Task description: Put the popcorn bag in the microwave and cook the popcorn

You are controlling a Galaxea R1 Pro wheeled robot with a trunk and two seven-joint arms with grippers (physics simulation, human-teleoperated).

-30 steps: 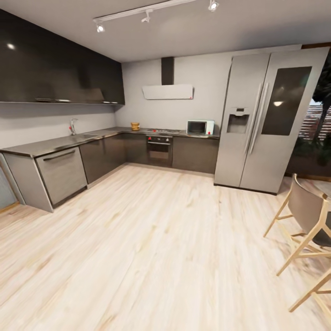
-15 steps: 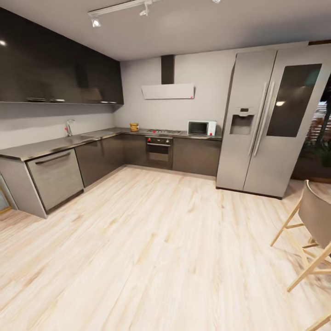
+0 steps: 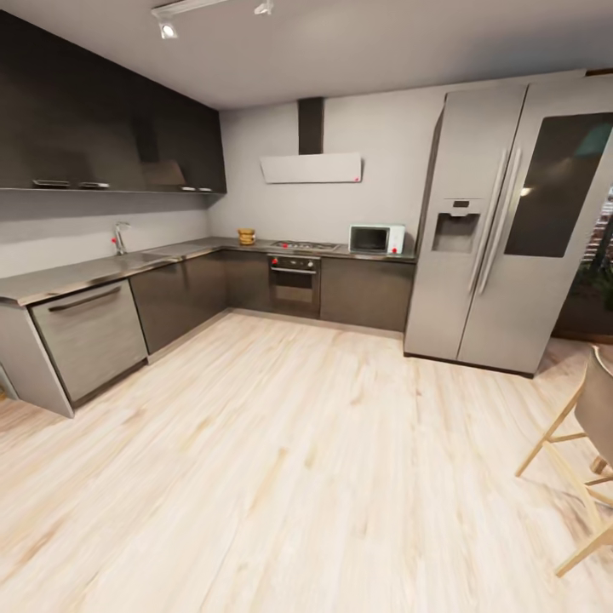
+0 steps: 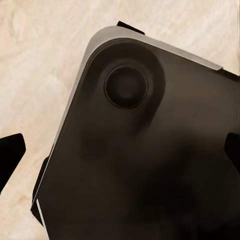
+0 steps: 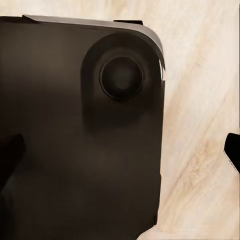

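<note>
Pale wood floorboards (image 3: 289, 460) stretch between the robot and the far run of the kitchen, so this looks like the approach stage, with no handling begun. The popcorn bag (image 3: 247, 236), a small tan sack, stands upright on the grey countertop (image 3: 85, 274) near the inner corner of the L, just left of the gas hob (image 3: 304, 245). The mint microwave (image 3: 376, 239) sits on the same worktop on the other side of the hob, close to the steel fridge (image 3: 502, 230), its door closed. Bag and microwave are well apart, with the hob and the built-in oven (image 3: 295, 281) between them.

The bag lies straight ahead and slightly left of the head view's centre, so the left arm would probably be the nearer one on arrival; at this range its long axis can only be read as vertical.

Counted: one bag, one microwave, one hob, one oven, one fridge, one tap (image 3: 119, 238), and part of one wooden chair (image 3: 587, 460) at the right edge.

In each wrist view a dark fingertip (image 4: 11, 157) (image 5: 232, 150) sits at each side edge, far apart, over the robot's dark base plate (image 4: 150, 165) (image 5: 75, 150) and the floor. Both claws appear wide open with nothing between the fingers.
</note>
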